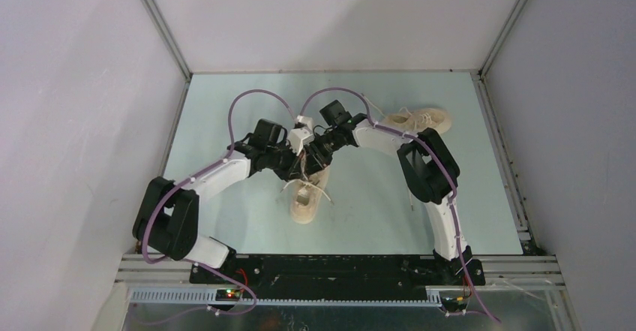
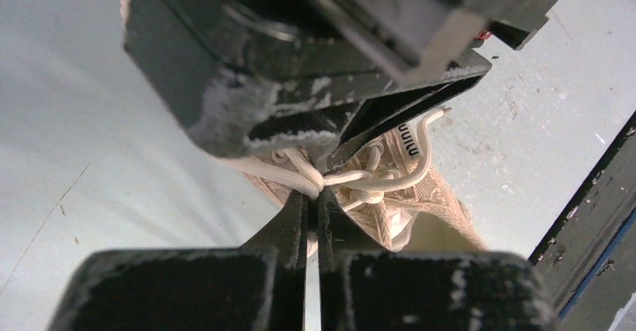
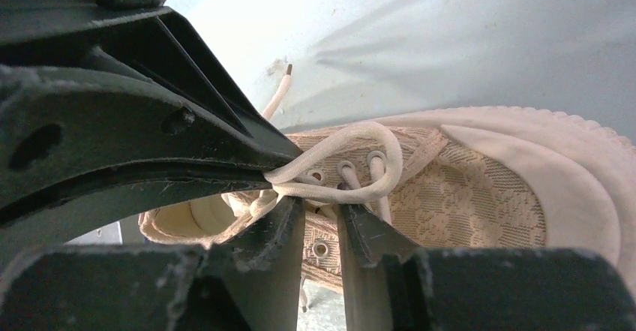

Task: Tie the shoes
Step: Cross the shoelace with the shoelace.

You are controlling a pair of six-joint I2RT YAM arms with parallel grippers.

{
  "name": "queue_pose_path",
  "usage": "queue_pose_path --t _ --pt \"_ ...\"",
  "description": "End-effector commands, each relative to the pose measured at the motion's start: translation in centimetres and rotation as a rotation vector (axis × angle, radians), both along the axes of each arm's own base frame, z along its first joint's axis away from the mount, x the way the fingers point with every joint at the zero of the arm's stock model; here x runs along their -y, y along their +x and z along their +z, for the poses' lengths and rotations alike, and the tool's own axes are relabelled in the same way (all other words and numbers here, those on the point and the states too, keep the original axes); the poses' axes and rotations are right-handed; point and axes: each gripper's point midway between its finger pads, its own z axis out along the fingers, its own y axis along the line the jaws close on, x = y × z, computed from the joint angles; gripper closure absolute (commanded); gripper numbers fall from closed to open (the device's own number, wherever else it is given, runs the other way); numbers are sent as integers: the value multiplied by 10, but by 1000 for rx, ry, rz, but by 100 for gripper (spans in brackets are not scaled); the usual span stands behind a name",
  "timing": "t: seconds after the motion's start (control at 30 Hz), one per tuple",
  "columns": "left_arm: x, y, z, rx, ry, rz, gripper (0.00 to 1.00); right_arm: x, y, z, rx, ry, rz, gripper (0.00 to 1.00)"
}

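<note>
One cream shoe (image 1: pixel 306 200) lies mid-table, toe toward the back; the other shoe (image 1: pixel 420 119) lies at the back right behind the right arm. Both grippers meet over the nearer shoe's lacing. My left gripper (image 2: pixel 315 196) is shut on an off-white lace (image 2: pixel 285 172) just above the shoe (image 2: pixel 427 200). My right gripper (image 3: pixel 321 205) has its jaws a small gap apart, and a lace loop (image 3: pixel 352 194) runs across their tips over the eyelets of the shoe (image 3: pixel 480 203). The left fingers (image 3: pixel 225 151) come in from the upper left, tip to tip with mine.
White walls and aluminium rails (image 1: pixel 499 158) enclose the pale blue table (image 1: pixel 225 113). The black base bar (image 1: pixel 337 267) runs along the near edge. Purple cables (image 1: pixel 247 106) arch over both arms.
</note>
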Motion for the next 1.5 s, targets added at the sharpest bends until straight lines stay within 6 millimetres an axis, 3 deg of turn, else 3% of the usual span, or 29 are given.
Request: queue_pose_path --t 0.0,0.83,1.1,1.47 --pt "-7 11 11 99 40 -7 100 -11 -4 16 44 50 50 74" --pt "-12 1 2 75 69 -25 100 -38 -9 13 135 56 62 65" --pt "-11 -2 -5 44 79 -23 100 -40 -8 11 287 5 58 67" --pt "6 1 0 20 8 -36 100 -39 -8 43 336 62 44 69"
